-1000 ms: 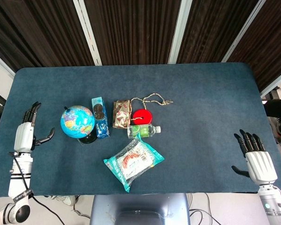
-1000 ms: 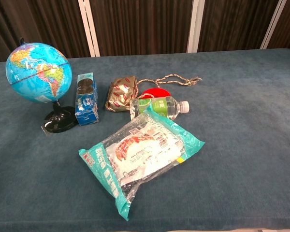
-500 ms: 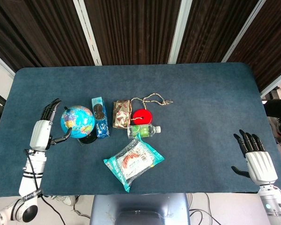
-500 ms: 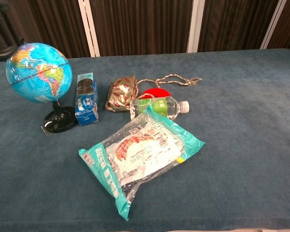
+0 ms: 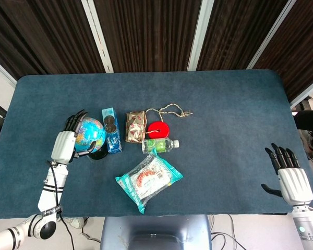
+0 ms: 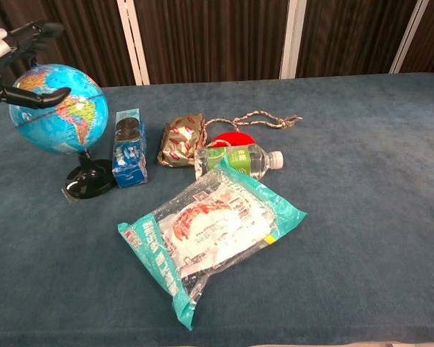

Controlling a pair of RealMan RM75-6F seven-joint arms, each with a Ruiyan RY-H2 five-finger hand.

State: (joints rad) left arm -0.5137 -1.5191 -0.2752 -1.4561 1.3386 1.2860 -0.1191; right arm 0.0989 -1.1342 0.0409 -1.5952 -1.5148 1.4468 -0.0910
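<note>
left hand (image 5: 65, 141) partly covers the globe (image 5: 92, 134).

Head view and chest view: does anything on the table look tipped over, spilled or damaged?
Nothing is spilled or visibly damaged. The water bottle lies on its side, cap on, touching the red disc and the snack bag. The globe stands upright on its base, with the left hand spread over it.

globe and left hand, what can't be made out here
- Head view: the left hand covers the left side of the globe, so contact is unclear.
- Chest view: the left hand is cut off by the left edge.
- Right hand: outside the chest view.
- Print on the blue box is too small to read.
</note>
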